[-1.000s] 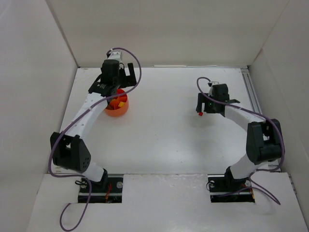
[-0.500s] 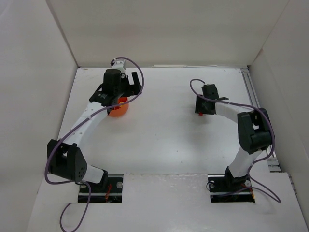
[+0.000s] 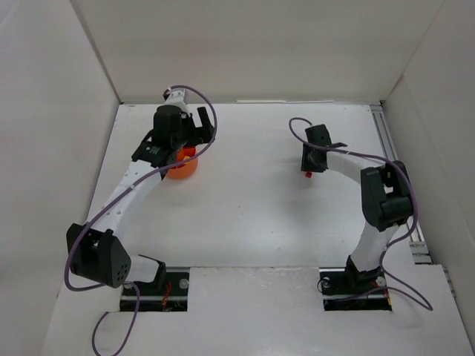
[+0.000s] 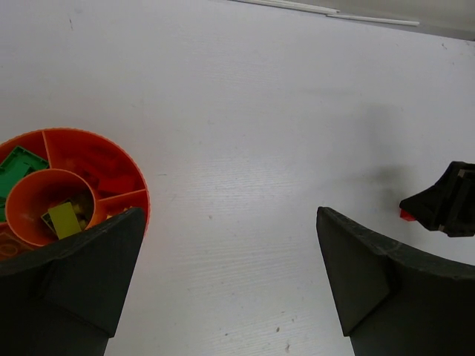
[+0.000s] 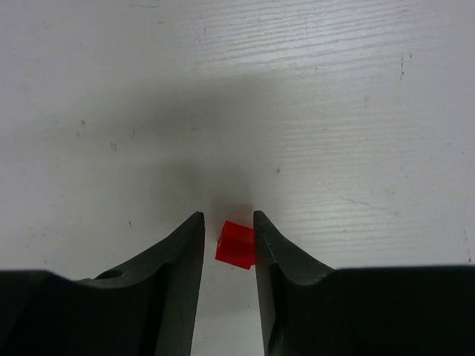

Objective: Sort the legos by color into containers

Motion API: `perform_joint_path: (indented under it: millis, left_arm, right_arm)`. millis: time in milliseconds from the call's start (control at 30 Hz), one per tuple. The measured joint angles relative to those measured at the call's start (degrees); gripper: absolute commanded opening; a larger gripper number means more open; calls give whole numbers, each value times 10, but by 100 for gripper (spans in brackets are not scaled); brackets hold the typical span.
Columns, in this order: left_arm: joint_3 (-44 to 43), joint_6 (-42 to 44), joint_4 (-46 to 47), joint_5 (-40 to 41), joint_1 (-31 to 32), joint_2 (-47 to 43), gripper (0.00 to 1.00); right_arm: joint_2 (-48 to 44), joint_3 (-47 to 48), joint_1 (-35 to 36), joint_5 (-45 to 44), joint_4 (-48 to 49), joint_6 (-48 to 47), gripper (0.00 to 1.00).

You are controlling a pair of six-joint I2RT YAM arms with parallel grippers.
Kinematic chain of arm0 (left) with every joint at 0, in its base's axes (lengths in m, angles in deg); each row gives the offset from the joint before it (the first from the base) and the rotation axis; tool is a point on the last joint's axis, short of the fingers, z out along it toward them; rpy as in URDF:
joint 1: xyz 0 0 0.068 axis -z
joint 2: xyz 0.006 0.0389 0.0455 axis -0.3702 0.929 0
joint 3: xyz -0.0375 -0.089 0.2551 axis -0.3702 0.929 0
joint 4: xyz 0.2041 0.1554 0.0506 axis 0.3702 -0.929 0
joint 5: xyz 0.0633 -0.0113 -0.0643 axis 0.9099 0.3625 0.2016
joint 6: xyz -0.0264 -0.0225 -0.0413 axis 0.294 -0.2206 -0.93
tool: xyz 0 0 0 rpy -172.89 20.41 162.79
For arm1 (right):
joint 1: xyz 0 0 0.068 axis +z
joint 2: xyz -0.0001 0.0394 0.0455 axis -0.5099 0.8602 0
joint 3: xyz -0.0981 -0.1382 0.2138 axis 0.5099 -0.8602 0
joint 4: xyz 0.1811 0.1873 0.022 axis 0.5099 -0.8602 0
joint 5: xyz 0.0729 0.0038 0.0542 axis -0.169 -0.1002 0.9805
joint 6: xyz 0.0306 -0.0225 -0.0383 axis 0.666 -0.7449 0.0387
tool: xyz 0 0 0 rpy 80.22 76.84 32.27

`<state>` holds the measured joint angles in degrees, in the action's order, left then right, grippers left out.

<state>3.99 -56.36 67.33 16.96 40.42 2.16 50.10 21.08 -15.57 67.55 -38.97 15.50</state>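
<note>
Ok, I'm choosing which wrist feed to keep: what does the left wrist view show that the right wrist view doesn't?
Only the left wrist view: the orange bowl with its dividers, a green brick in one compartment, a lime brick in the centre cup, and the left claw wide open. Only the right wrist view: how the right claw straddles the red brick, with a sliver of gap at one finger. Both: that claw and brick on the white table, small and far off in the left wrist view.
</note>
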Motion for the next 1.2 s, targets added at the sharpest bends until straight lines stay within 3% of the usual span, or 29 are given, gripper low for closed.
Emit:
perform_joint_path:
  millis: [300,533,700,767,800,867,1200]
  left_arm:
    - [13,-3,2,8,0,-38,100]
    - [26,-5,4,15,0,-55,100]
    - [26,-5,5,16,0,-56,100]
    - [26,-5,5,13,0,-56,100]
    - [26,-5,6,12,0,-56,100]
    - [28,-5,6,10,0,-56,100]
    - [33,-3,14,-4,0,-54,100]
  right_arm:
    - [23,26,4,-7,-39,5,40]
    - [23,26,4,-10,-51,9,20]
    - [23,27,3,-3,-48,-6,18]
    - [22,25,3,9,-42,-16,26]
    - [19,23,4,16,-39,-25,38]
    - [12,21,4,20,-39,-37,50]
    - [-61,-34,-19,8,-64,22,56]
